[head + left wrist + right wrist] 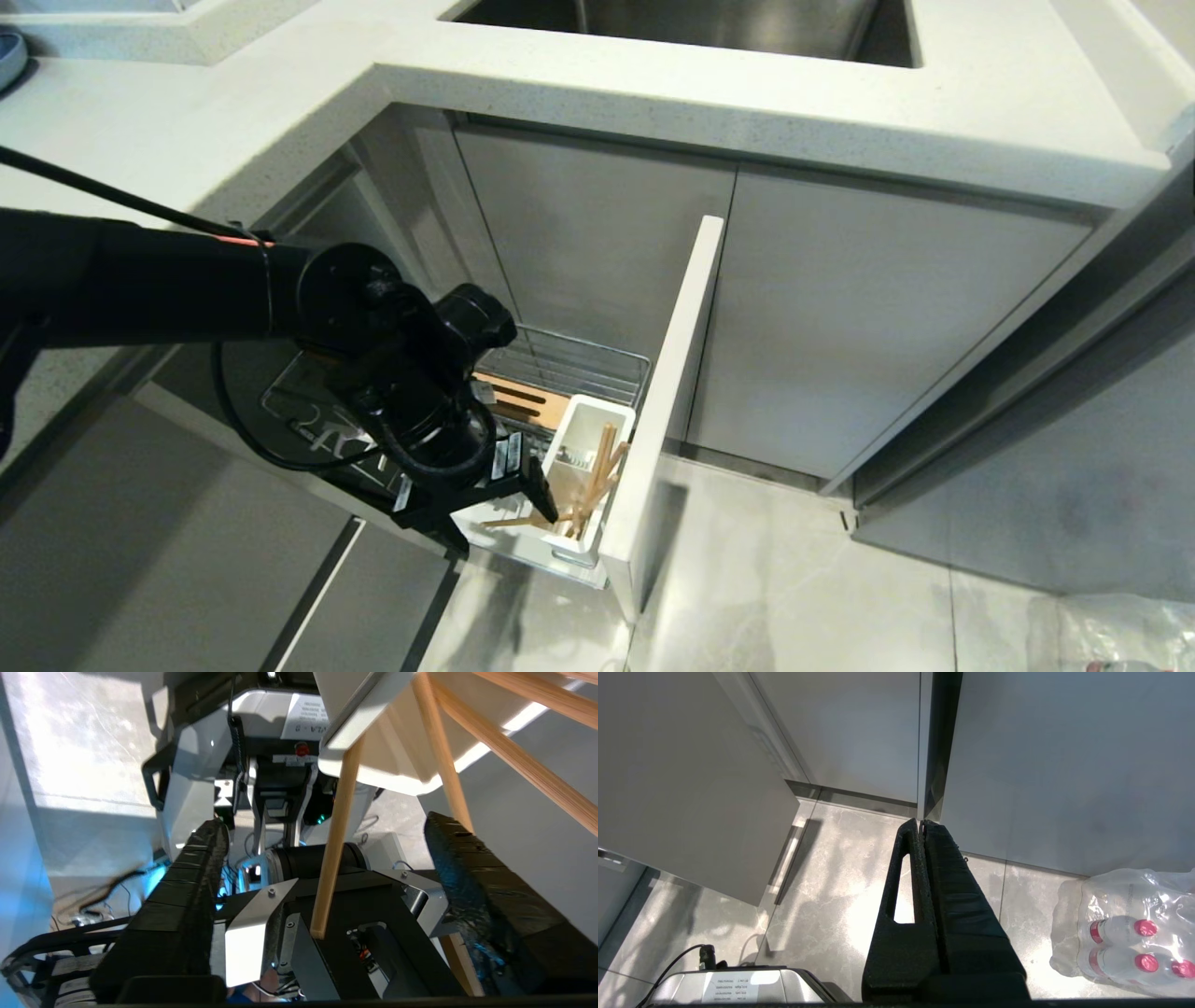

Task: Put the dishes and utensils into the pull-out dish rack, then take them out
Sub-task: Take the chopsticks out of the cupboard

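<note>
Pale wood marks the chopsticks (597, 481), which stand in the white utensil cup (586, 439) at the front corner of the pull-out dish rack (569, 373), right against the pale cabinet front (667, 401). Their long axes run steeply, lower ends down in the cup and upper ends leaning toward the cabinet front; one stick (518, 524) lies nearly flat, poking out of the cup toward the left hand. The left hand (504, 518) hangs at the rack's near edge just beside the cup, its fingers (472, 877) spread wide; in the left wrist view a stick (334, 849) passes between them, clamped by neither. I judge this the loading step, chopsticks just let go into the cup. Next, the hand should close on the stick between its fingers without snagging the leaning sticks. The right hand (923, 826) is closed on nothing, parked low over the floor near a pack of bottles (1129, 933).
</note>
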### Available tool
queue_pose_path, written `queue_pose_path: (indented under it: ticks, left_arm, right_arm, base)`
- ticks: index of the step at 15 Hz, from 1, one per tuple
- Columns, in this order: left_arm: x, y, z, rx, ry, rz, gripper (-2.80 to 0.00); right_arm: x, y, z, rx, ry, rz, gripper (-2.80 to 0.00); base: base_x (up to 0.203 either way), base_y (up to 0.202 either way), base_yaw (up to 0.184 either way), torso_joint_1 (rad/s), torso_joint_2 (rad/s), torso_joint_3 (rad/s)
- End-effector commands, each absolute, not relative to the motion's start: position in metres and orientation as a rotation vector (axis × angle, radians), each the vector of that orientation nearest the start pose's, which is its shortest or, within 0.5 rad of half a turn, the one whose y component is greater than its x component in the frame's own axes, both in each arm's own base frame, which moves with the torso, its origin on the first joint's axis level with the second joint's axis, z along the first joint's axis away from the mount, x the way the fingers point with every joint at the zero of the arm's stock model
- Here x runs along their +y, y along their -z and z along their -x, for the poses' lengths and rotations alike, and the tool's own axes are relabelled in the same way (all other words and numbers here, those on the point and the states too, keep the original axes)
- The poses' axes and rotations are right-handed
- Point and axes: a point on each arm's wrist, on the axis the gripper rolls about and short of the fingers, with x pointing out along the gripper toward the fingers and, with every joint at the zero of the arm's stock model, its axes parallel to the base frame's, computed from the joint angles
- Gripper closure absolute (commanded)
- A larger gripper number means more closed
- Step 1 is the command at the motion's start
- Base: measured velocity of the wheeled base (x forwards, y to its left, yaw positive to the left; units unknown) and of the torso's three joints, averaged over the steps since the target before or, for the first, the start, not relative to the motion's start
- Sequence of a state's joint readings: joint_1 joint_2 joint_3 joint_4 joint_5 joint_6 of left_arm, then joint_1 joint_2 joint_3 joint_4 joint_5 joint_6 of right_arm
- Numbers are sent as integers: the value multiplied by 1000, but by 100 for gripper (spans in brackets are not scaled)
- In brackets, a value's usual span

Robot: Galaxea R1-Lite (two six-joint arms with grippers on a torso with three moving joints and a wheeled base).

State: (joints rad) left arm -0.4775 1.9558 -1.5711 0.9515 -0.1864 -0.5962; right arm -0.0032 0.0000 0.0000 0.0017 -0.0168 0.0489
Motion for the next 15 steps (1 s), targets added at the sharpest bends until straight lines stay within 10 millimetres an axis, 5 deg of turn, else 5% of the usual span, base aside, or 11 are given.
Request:
queue_pose_path:
  ticks: [1, 14, 15]
  left_arm:
    - [-155, -174, -293, 1486, 127, 292, -280]
    - [-156, -163, -301, 1516, 119, 300, -280]
    - [-156, -163, -301, 1515, 118, 302, 0]
  right_arm:
    - [0, -75, 23, 3, 20, -49, 0]
    - [0, -75, 23, 3, 20, -49, 0]
    - [0, -75, 23, 3, 20, -49, 0]
  base:
    - [0, 0, 0, 0, 0, 0]
    - [0, 0, 0, 0, 0, 0]
    - [0, 0, 0, 0, 0, 0]
